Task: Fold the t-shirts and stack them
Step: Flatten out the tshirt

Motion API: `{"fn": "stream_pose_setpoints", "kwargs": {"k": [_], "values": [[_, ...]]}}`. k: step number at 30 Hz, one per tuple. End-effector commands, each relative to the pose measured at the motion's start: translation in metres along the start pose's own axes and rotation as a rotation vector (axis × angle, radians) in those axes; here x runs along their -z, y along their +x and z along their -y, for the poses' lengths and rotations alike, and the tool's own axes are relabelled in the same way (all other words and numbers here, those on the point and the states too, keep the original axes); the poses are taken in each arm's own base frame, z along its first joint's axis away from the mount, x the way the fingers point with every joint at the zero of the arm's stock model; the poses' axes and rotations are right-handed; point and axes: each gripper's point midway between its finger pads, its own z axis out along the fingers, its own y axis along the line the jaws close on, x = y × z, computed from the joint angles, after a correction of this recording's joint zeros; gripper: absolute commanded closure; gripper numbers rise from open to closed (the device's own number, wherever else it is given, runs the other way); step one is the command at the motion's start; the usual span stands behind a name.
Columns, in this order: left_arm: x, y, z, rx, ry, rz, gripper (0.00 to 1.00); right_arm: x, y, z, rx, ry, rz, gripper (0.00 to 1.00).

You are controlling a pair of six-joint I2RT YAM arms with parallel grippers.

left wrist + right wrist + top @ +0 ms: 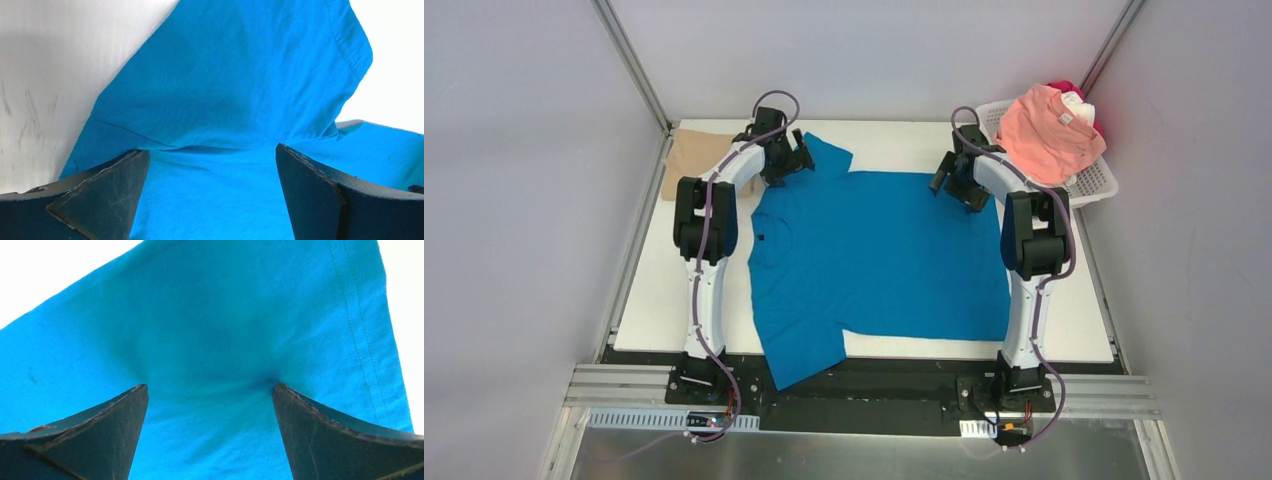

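Top external: soft blue t-shirt (879, 260), apparently flat.

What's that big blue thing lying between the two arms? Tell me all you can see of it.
It is a bright blue t-shirt of thin, soft cloth with stitched hems, spread flat on the white table. It lies sideways: collar to the left, hem to the right. One sleeve points away; the other hangs over the near edge. The left tool stands open at the far sleeve, the right tool open at the far hem corner, puckering the cloth.
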Motion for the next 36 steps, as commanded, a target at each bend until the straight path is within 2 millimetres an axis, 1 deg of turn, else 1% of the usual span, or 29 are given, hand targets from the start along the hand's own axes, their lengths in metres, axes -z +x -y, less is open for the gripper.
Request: {"fn": "stream_pose_setpoints", "kwargs": {"k": [1, 5, 9, 12, 14, 16, 18, 21, 23, 25, 26, 27, 28, 30, 31, 32, 33, 36], "values": [[-0.027, 0.008, -0.018, 0.021, -0.051, -0.064, 0.01, -0.015, -0.004, -0.007, 0.01, -0.015, -0.056, 0.0], [-0.042, -0.016, -0.014, 0.06, -0.028, -0.038, 0.01, -0.022, -0.022, -0.017, -0.002, -0.039, -0.055, 0.0], [-0.056, -0.039, -0.015, 0.097, -0.01, 0.001, 0.01, -0.026, -0.044, -0.027, 0.002, -0.061, -0.034, 0.0], [-0.053, -0.055, -0.014, 0.11, 0.004, 0.033, 0.01, -0.028, -0.055, -0.034, 0.03, -0.09, -0.016, 0.0], [-0.046, -0.065, -0.012, 0.112, 0.011, 0.055, 0.01, -0.025, -0.062, -0.038, 0.05, -0.107, 0.004, 0.0], [-0.037, -0.074, -0.005, 0.103, 0.033, 0.074, 0.01, -0.02, -0.07, -0.045, 0.058, -0.137, 0.024, 0.0], [-0.021, -0.087, 0.011, 0.083, 0.085, 0.098, 0.01, -0.008, -0.078, -0.051, 0.062, -0.167, 0.045, 0.0], [0.013, -0.105, 0.04, 0.043, 0.182, 0.132, 0.01, 0.024, -0.093, -0.058, 0.07, -0.205, 0.09, 0.0], [0.048, -0.117, 0.061, 0.002, 0.235, 0.172, 0.01, 0.053, -0.101, -0.062, 0.078, -0.227, 0.127, 0.0], [0.082, -0.12, 0.076, -0.042, 0.264, 0.198, 0.01, 0.082, -0.104, -0.062, 0.086, -0.239, 0.165, 0.0], [0.111, -0.122, 0.086, -0.068, 0.283, 0.227, 0.01, 0.105, -0.107, -0.062, 0.086, -0.255, 0.193, 0.0], [0.12, -0.111, 0.085, -0.086, 0.263, 0.218, 0.01, 0.121, -0.103, -0.061, 0.085, -0.265, 0.207, 0.0], [0.143, -0.109, 0.089, -0.103, 0.267, 0.242, 0.01, 0.135, -0.098, -0.06, 0.084, -0.272, 0.219, 0.0], [0.169, -0.088, 0.081, -0.119, 0.223, 0.244, 0.01, 0.156, -0.08, -0.055, 0.081, -0.288, 0.227, 0.0], [0.17, -0.063, 0.067, -0.116, 0.173, 0.21, 0.01, 0.16, -0.067, -0.05, 0.076, -0.286, 0.219, 0.0], [0.179, -0.045, 0.059, -0.117, 0.143, 0.2, 0.01, 0.166, -0.053, -0.045, 0.071, -0.285, 0.208, 0.0], [0.186, -0.024, 0.048, -0.118, 0.104, 0.191, 0.01, 0.162, -0.03, -0.035, 0.071, -0.27, 0.172, 0.0], [0.205, 0.04, 0.018, -0.117, 0.002, 0.169, 0.01, 0.169, 0.014, -0.017, 0.042, -0.265, 0.161, 0.0]]}}
